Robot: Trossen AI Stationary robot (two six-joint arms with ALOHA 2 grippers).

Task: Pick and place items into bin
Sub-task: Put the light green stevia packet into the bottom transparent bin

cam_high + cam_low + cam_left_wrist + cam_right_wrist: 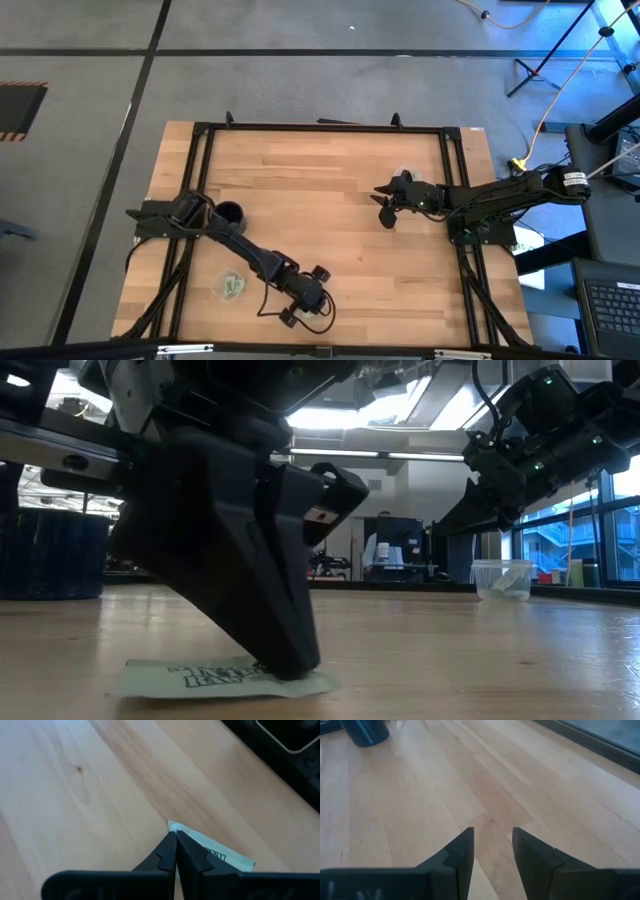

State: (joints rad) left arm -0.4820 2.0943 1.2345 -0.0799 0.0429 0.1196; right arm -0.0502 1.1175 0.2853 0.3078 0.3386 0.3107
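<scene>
One pale green packet (215,678) with dark print lies flat on the wood near the table's near edge; the left wrist view shows it as well (220,854). My left gripper (300,300) (175,836) is shut and slants down onto it. A small heap of more packets (232,287) lies to its left. A black cup (229,212) stands on its base by the left arm. My right gripper (388,208) (492,842) hangs open above bare wood at the table's right, touching nothing. My left gripper touches the packet near one end (173,826), its shut fingertips (290,663) set on top of it. The fingers slant down from above. The packet lies flat on the table under them. Whether any of it is pinched between the tips I cannot tell.
A clear plastic container (503,578) stands on the table toward the far right. Black frame rails (320,127) run along the table's edges. Bare wood (330,200) spreads across the middle between the two arms. The room behind holds desks and a person far off.
</scene>
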